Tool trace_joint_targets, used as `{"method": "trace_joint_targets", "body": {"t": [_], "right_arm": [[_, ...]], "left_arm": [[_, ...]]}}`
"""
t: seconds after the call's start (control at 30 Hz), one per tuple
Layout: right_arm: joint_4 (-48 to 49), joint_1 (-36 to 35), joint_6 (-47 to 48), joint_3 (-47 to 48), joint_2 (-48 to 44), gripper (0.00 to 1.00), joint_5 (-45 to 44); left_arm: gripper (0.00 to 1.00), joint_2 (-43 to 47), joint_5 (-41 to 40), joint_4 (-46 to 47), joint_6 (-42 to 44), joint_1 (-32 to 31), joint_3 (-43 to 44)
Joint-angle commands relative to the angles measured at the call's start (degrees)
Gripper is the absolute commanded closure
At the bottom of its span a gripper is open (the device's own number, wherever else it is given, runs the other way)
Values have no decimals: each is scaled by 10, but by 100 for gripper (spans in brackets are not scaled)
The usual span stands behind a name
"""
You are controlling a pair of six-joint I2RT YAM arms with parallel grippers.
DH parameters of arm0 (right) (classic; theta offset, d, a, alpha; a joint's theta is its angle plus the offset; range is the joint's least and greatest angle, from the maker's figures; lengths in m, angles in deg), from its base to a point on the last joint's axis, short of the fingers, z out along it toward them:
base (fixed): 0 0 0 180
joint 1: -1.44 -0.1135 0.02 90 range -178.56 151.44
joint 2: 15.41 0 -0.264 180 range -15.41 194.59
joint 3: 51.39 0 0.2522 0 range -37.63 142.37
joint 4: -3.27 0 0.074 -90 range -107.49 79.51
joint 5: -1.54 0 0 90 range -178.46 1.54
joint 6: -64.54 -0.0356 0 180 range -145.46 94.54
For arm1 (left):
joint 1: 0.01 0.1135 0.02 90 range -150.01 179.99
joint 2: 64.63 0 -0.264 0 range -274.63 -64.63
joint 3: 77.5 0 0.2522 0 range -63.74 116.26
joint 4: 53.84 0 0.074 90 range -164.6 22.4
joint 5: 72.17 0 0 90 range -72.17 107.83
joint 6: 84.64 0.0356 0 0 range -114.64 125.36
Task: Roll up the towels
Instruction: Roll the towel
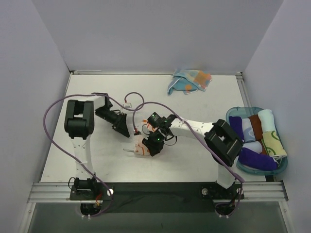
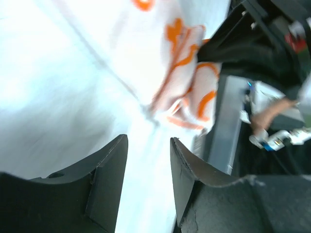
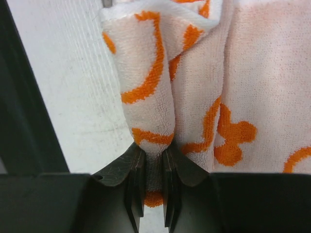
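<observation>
The white towel with orange prints [image 1: 139, 149] lies bunched on the table in front of the arms. My right gripper [image 1: 149, 142] is shut on a fold of it; in the right wrist view the fold [image 3: 148, 97] runs up from between the jaws [image 3: 153, 167]. My left gripper [image 1: 129, 130] is open and empty just left of that towel. In the left wrist view the towel [image 2: 187, 73] lies beyond the left gripper [image 2: 148, 170], with bare table between the fingers. The light blue towel with orange and yellow dots [image 1: 189, 81] lies crumpled at the back of the table.
A blue basket [image 1: 233, 112] at the right edge holds several rolled cloths, among them purple ones [image 1: 256, 159]. Purple cables loop over the table near the left arm [image 1: 80, 121]. Walls close the table on three sides.
</observation>
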Motion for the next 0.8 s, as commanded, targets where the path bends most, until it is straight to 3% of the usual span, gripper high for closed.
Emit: {"method": "trace_joint_targets", "body": {"t": [0.0,0.17,0.33,0.4,0.43,0.47,0.6,0.7,0.77], "right_arm": [[-105,33,-22,33,33,100,102],[-155,72,-38,84,106,100,209],[-204,109,-46,141,174,100,283],[-222,122,-46,161,203,100,315],[-230,126,-44,172,214,100,324],[-240,130,-42,180,235,100,332],[-282,148,-23,214,275,100,373],[-313,154,-2,236,302,100,386],[-334,155,13,250,318,100,386]], "left_arm": [[49,59,23,43,39,50,-19],[45,162,6,80,57,107,-66],[43,300,-48,217,49,113,-189],[43,417,-110,323,39,98,-273],[42,418,-127,355,44,94,-300],[40,475,-160,386,51,83,-326],[32,586,-184,485,111,51,-428],[29,660,-197,542,159,-5,-494],[28,716,-218,616,171,-82,-537]]}}
